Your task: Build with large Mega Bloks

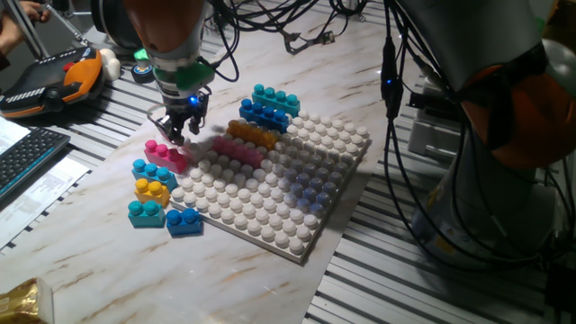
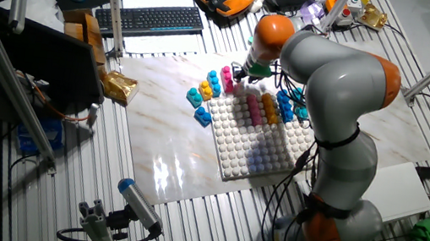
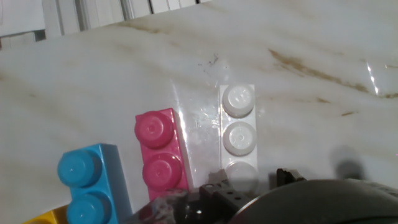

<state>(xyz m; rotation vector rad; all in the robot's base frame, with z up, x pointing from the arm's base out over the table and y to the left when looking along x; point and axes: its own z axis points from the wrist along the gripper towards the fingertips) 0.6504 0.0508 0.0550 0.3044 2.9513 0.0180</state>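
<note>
My gripper (image 1: 180, 129) is open and hangs low over the marble table, just left of the grey-white baseplate (image 1: 288, 225). In the hand view the gripper (image 3: 249, 182) has one finger on each side of the near end of a white long brick (image 3: 238, 127) lying on the table. A pink long brick (image 3: 160, 152) lies beside it, also seen in one fixed view (image 1: 166, 155). On the baseplate's far side sit a teal (image 1: 275, 97), a blue (image 1: 264, 114), an orange-yellow (image 1: 252, 135) and a pink (image 1: 238, 150) long brick.
Short two-stud bricks lie left of the plate: yellow (image 1: 152, 190), teal (image 1: 146, 212), blue (image 1: 184, 221); a longer light blue one lies there too. A keyboard (image 1: 27, 157) and an orange pendant (image 1: 54, 81) are at the far left. The arm's body (image 2: 344, 114) and cables stand right of the plate.
</note>
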